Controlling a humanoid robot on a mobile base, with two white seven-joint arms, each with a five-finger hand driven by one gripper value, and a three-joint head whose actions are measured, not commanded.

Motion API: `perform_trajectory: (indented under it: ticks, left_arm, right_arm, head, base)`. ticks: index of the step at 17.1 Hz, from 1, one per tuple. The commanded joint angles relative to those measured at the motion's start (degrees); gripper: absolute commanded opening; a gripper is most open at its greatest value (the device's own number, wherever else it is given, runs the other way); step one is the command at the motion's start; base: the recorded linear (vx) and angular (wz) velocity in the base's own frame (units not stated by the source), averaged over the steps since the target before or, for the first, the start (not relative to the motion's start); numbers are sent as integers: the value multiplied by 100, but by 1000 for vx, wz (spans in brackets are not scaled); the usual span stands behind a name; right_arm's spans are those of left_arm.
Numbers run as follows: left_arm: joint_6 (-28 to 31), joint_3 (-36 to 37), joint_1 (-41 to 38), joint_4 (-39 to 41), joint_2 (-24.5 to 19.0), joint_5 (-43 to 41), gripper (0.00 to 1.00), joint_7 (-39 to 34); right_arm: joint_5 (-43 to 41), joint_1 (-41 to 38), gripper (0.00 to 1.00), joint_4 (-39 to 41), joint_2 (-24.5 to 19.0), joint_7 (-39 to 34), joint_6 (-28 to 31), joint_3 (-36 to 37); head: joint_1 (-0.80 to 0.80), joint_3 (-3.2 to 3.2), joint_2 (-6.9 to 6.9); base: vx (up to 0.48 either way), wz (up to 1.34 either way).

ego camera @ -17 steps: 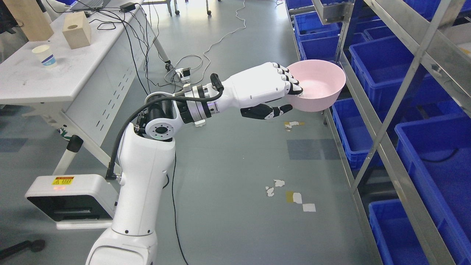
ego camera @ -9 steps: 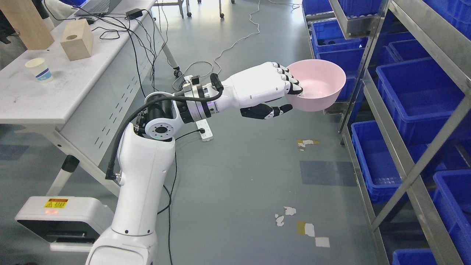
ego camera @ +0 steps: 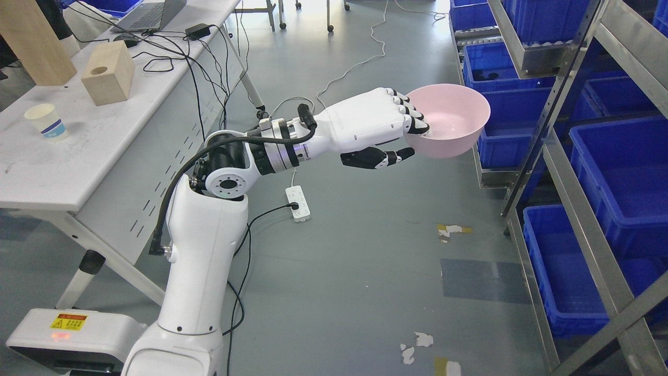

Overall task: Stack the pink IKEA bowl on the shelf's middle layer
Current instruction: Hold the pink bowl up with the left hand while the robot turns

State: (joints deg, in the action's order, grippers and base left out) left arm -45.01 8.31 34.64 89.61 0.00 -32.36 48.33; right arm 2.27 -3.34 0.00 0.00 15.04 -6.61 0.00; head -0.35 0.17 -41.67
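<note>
Reaching out from the lower left of the head view, the left hand [ego camera: 383, 128] is gripping the pink bowl [ego camera: 450, 121] by its near rim, with four fingers [ego camera: 412, 116] hooked over the edge into the inside and the thumb [ego camera: 383, 157] lying under the outer wall. The bowl is sitting upright in the air above the grey floor [ego camera: 355, 250], open side up and holding nothing that can be seen. It is hanging just beside the metal shelf [ego camera: 553, 99] on the right, not touching it and not resting on any layer. The shelf is carrying rows of blue bins [ego camera: 616, 172] on several levels. On the left, a white table [ego camera: 78, 156] is bearing a paper cup [ego camera: 46, 121], a wooden block with a round hole [ego camera: 107, 73], a laptop [ego camera: 151, 15] and a tangle of black cables [ego camera: 172, 47]. A white power strip [ego camera: 297, 202] is lying on the floor below the forearm. The right arm is not showing.
</note>
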Motion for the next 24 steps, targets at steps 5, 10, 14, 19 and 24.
perform_trajectory:
  ticks: [5,10,14,19,24]
  left_arm:
    - [1,4,17,4,-100,1,2,-96]
    - [1,66,34,4,-100,1,2,-105]
    - [1,101,43,4,-100,10,2,-105]
    - [1,285,52,4,-100,80,3,-289]
    - [1,365,270,-5,-100,221,3,-324]
  right_arm:
    - [-7,0,100,100,100,-2,2,-18]
    - [2,0,100,100,100,-2,2,-26]
    - [-7,0,100,100,100,-2,2,-18]
    - [2,0,100,100,100,-2,2,-18]
    - [2,0,100,100,100,-2,2,-18]
  head:
    - [0,0,0]
    - [0,0,0]
    - [0,0,0]
    - [0,0,0]
    - [0,0,0]
  base:
    - [193,-26]
    - [131,-202]
    - [86,-392]
    - [62,-617]
    - [50,-842]
